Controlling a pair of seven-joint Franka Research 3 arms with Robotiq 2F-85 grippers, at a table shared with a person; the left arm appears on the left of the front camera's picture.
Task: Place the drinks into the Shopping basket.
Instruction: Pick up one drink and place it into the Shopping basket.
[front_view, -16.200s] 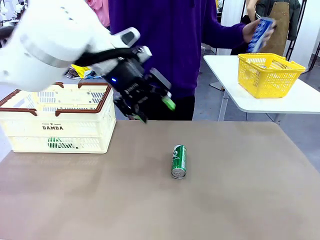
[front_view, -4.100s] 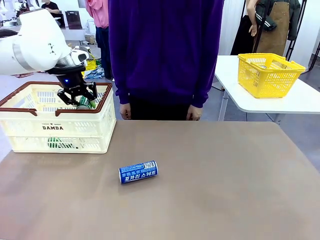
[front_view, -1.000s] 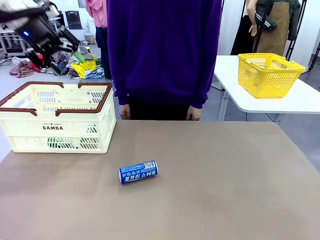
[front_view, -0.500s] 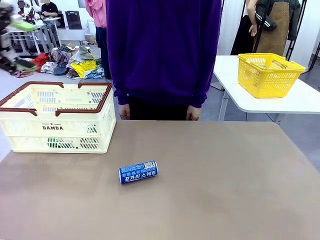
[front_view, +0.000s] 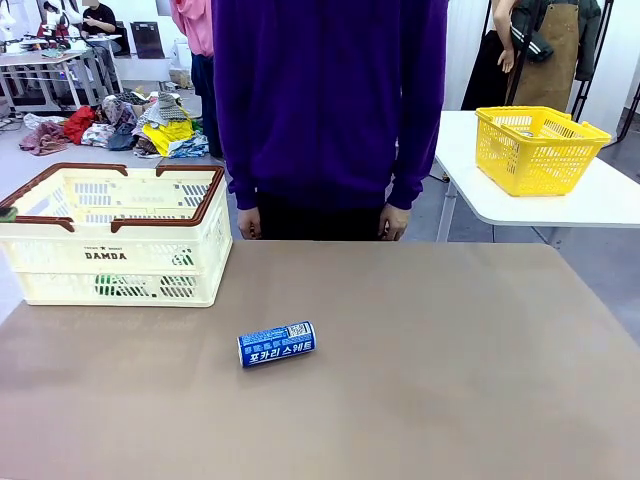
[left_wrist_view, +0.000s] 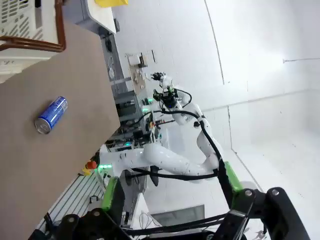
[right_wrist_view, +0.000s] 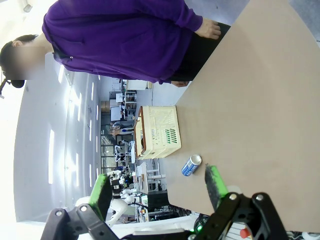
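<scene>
While green drinks (front_view: 110, 287) are seen through slots of the Shopping basket (front_view: 120, 250) at the desk (front_view: 450, 380) left, one blue can (front_view: 276, 343) is recorded lying mid-desk, unpicked. Left end effector (left_wrist_view: 170, 189) and right end effector (right_wrist_view: 157, 189): held apart, empty. Next: blue can to be grasped crosswise.

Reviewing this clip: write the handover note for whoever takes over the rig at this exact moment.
Left gripper: open, empty, clear of the cans.
Right gripper: open, empty.
Blue can: lying on its side on the table, robot-side and to the right of the Shopping basket, nothing touching it.
Done: green cans show through the basket's slots; the count is unclear.
Left: pick up the blue can and put it in the basket.
The person stands at the far edge with hands down, holding nothing.
</scene>
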